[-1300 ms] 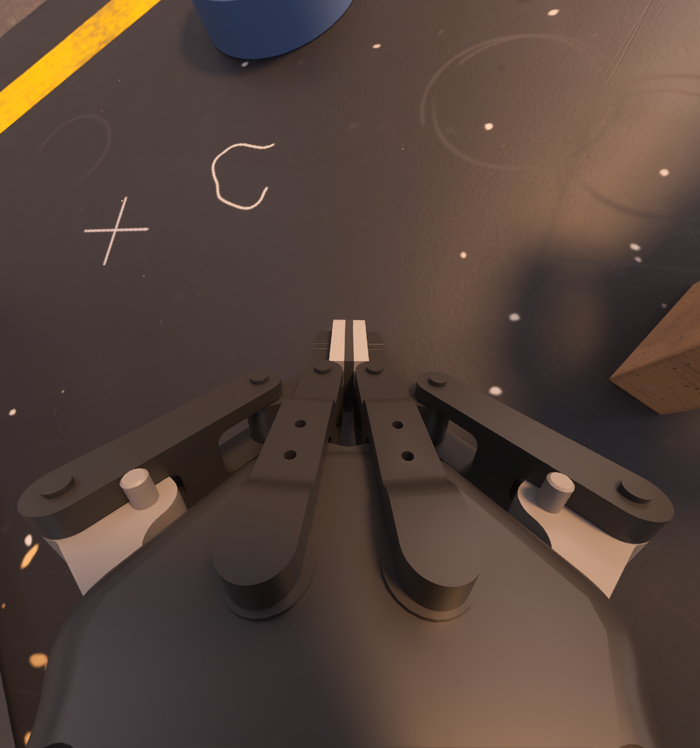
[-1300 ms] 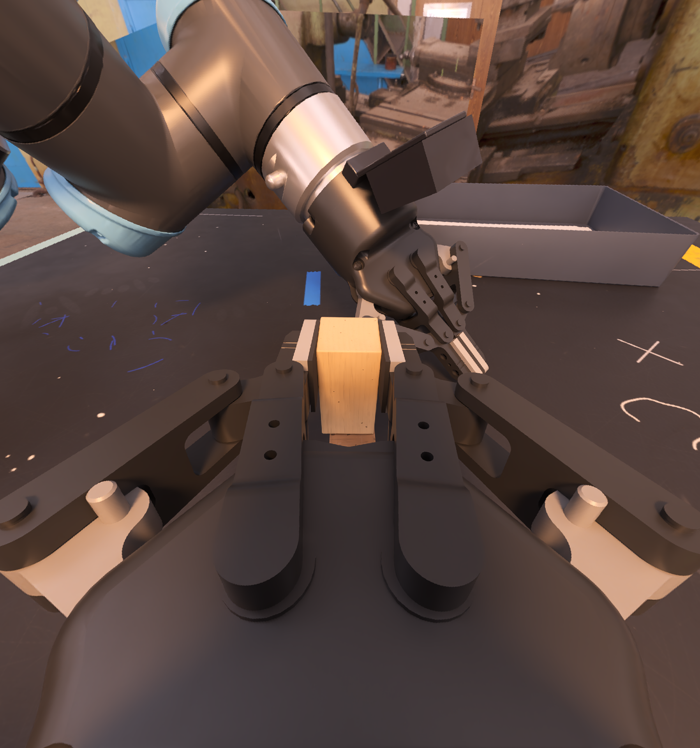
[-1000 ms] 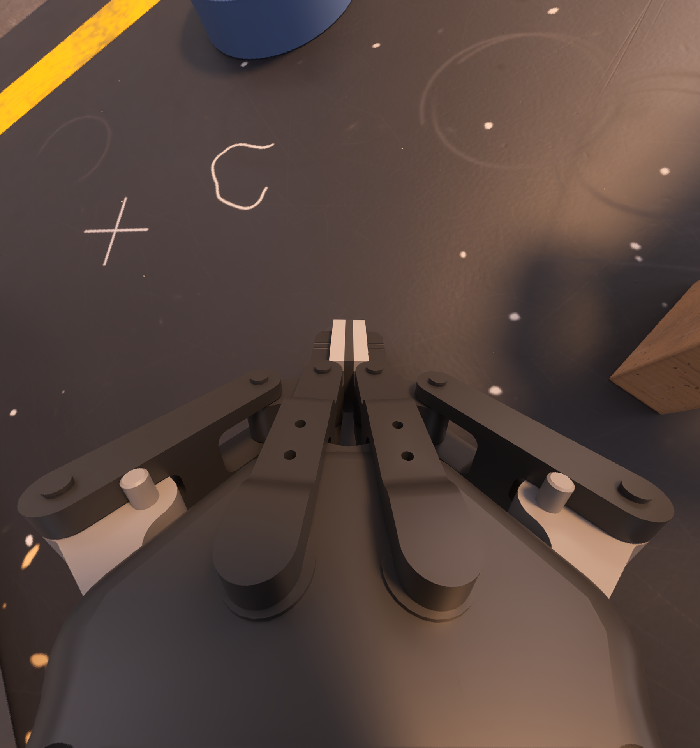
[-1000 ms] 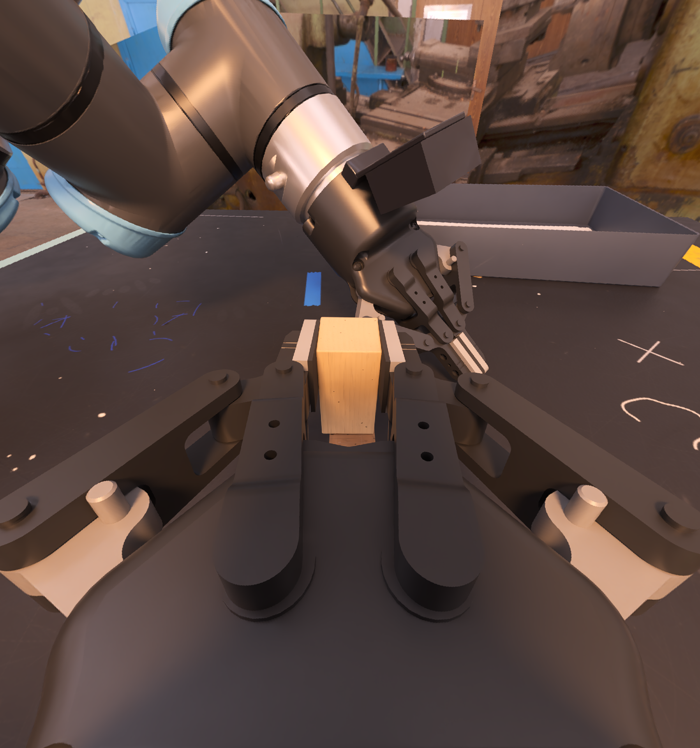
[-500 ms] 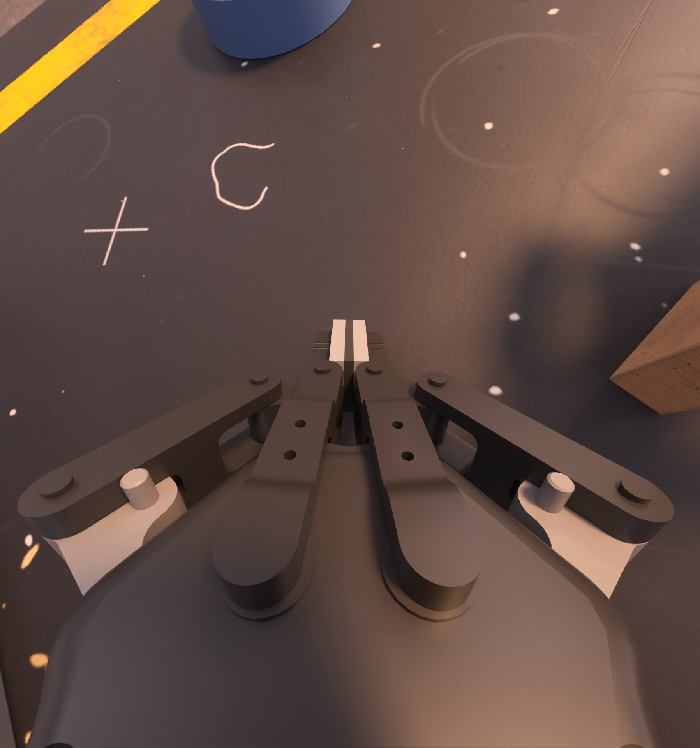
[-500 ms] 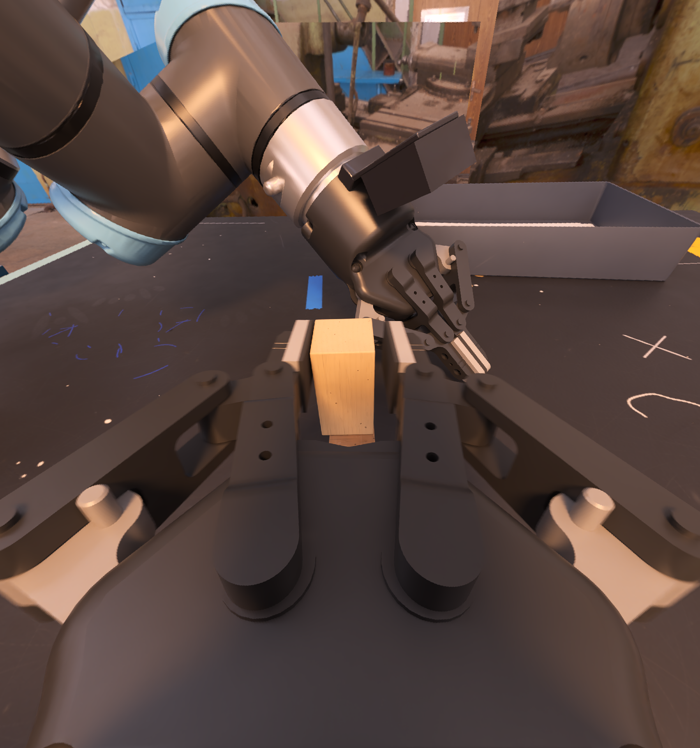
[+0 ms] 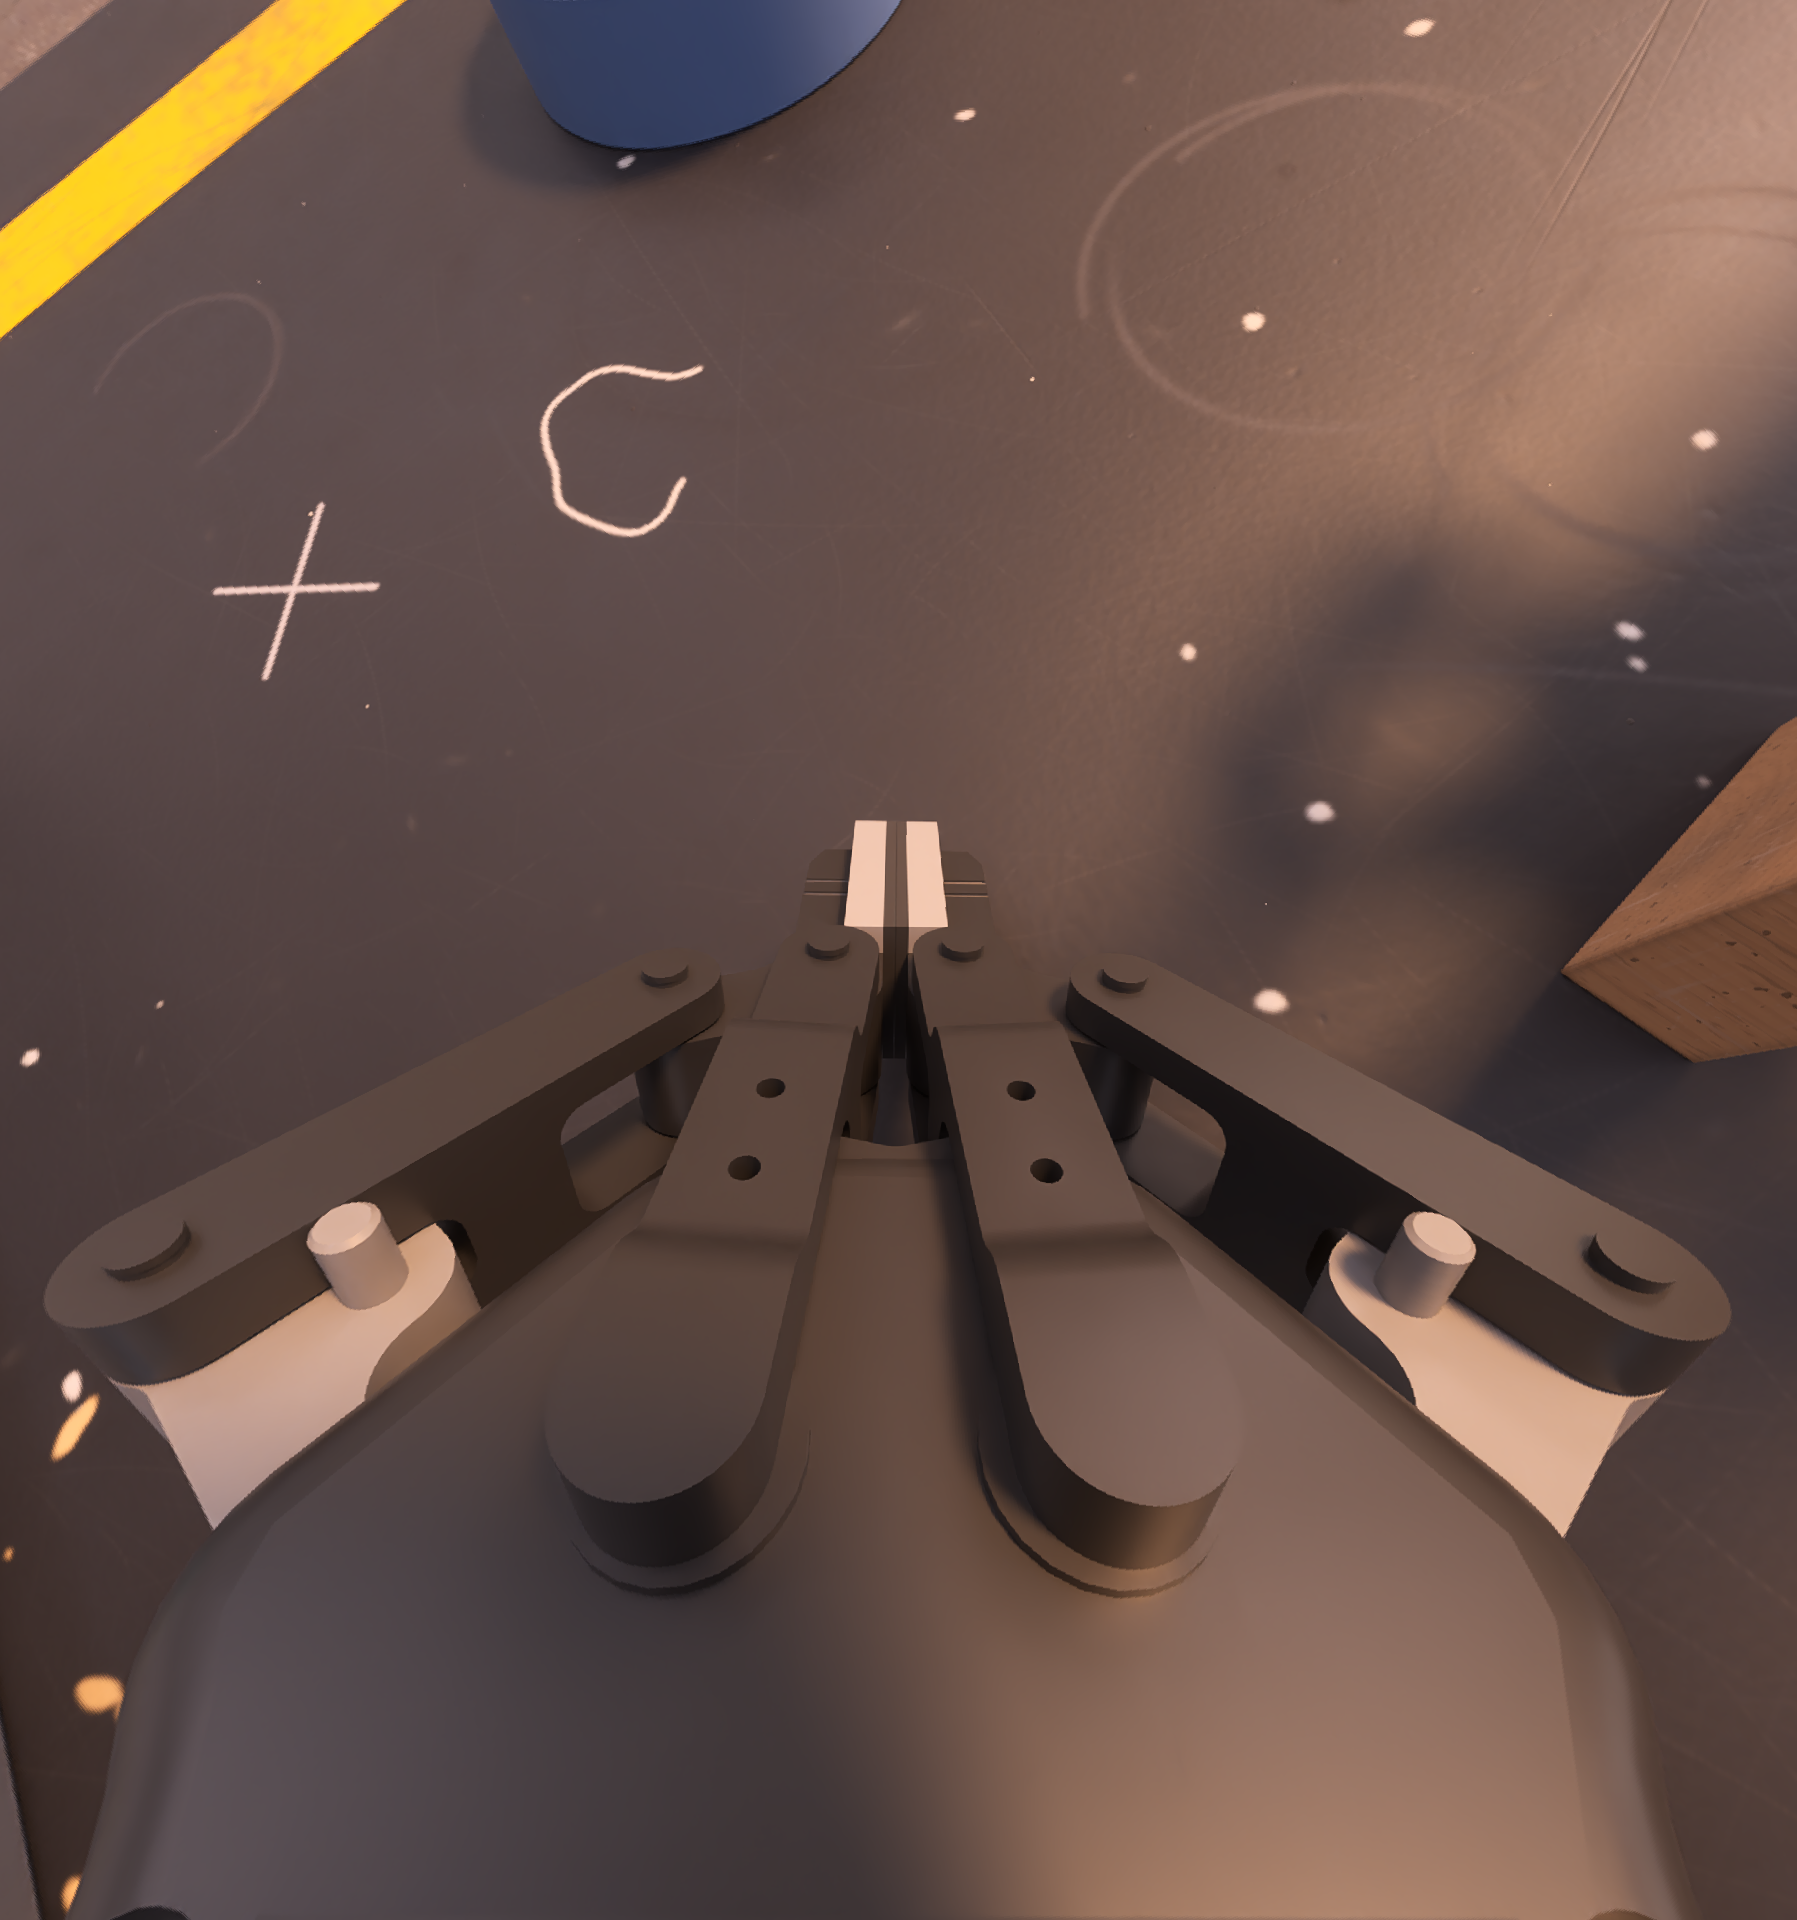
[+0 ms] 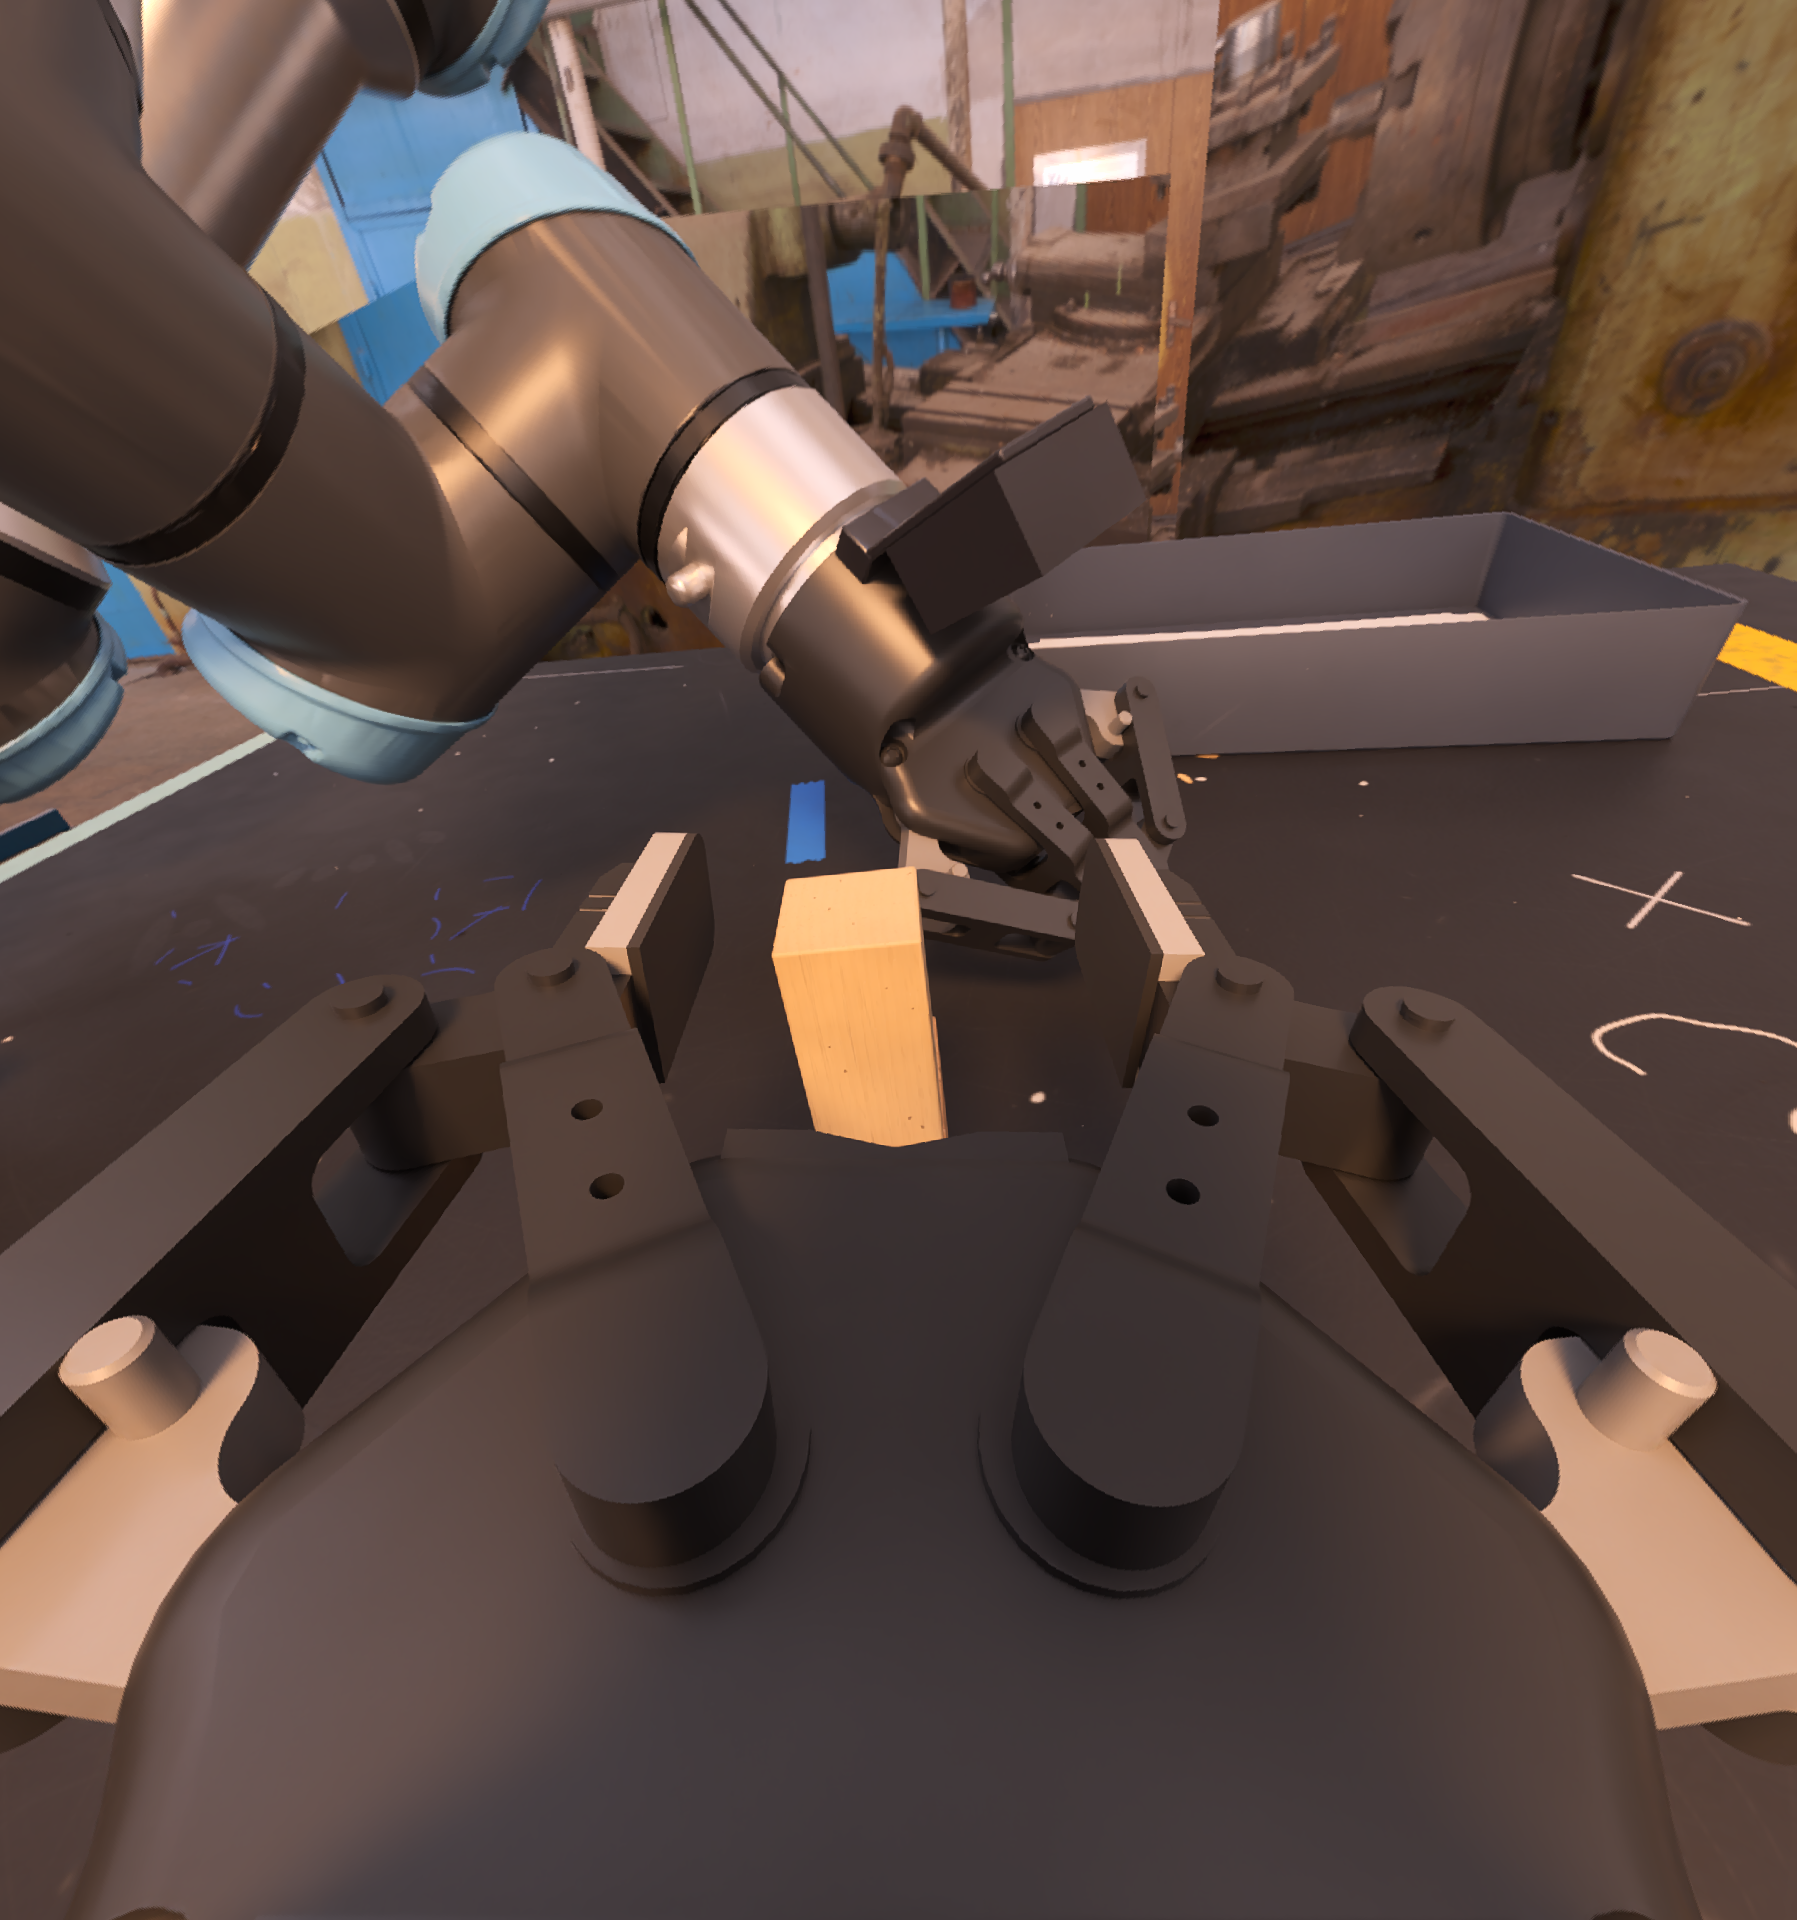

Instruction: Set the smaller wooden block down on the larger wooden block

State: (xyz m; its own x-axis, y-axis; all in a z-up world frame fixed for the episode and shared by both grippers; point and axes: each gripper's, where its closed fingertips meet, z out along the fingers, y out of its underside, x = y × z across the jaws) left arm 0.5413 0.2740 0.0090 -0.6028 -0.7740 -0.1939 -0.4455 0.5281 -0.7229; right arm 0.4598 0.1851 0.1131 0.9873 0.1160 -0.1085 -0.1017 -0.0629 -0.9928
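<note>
Right gripper spread wide; smaller wooden block free between its fingers.
Both pads clear of the block. Left gripper fully closed, empty, above surface; larger wooden block lies to its right.

In the right wrist view, the right gripper stands with its fingers spread wide, and the pale upright wooden block sits in the gap, clear of both pads with open room on each side. Directly behind it, at frame centre, the dark left gripper and its thick silver-and-black arm block the way from the upper left. A grey open metal tray closes off the upper right. The dark tabletop lies open at right.

In the left wrist view, a brown wooden block intrudes at the right edge and a blue round container at top; the middle is clear.
</note>
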